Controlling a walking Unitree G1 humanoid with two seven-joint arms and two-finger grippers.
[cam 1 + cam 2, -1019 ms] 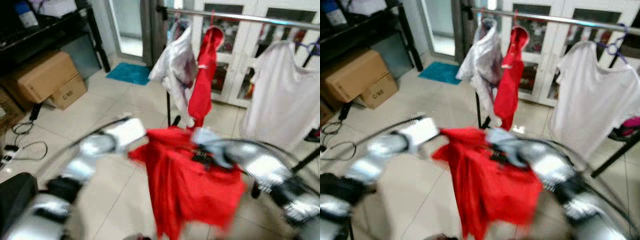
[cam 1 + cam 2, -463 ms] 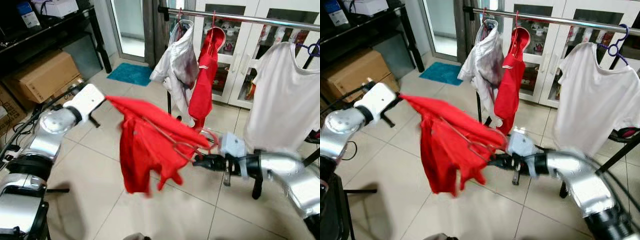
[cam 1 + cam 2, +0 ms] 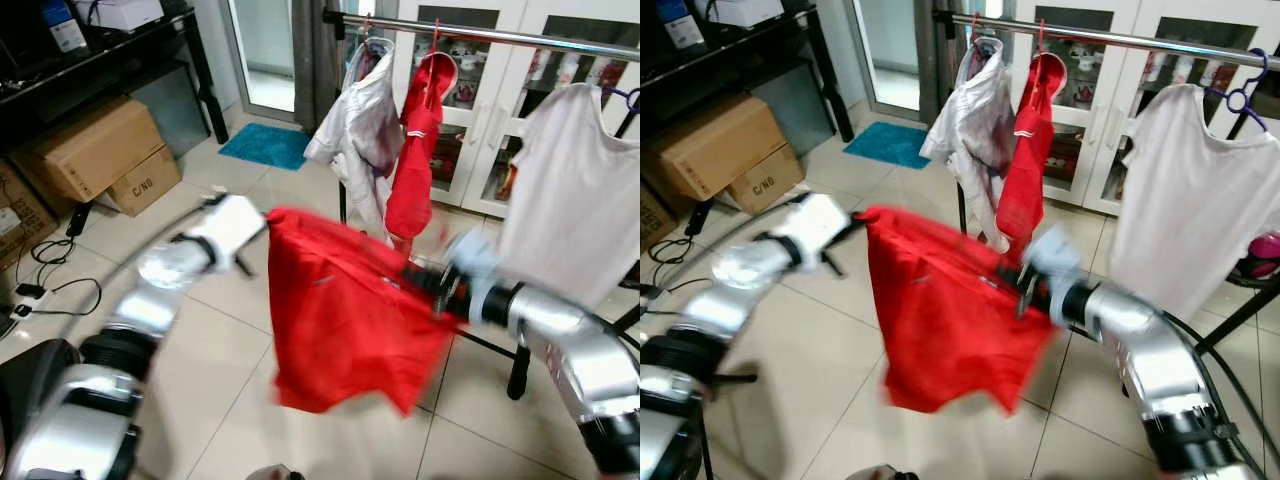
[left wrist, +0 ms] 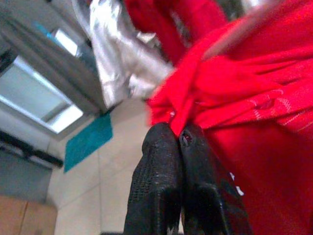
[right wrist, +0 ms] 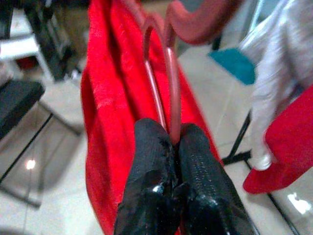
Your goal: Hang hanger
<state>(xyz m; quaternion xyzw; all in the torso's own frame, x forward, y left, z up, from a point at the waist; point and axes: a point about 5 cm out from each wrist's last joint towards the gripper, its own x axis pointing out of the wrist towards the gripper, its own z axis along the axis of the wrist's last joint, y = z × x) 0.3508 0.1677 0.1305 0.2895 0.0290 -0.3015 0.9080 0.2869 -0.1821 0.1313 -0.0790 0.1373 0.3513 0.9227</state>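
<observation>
Mid-carry toward the rail (image 3: 480, 33): red shirt (image 3: 345, 320) slung between both jaws, left gripper (image 4: 176, 139) clenched on cloth, right gripper (image 5: 171, 134) clamping the hanger (image 5: 164, 68) wire; next, probably lifting its hook over the rail.

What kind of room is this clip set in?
Probably a home utility or laundry area: a metal clothes rail hung with garments such as a white T-shirt, cardboard boxes on the tiled floor.
</observation>
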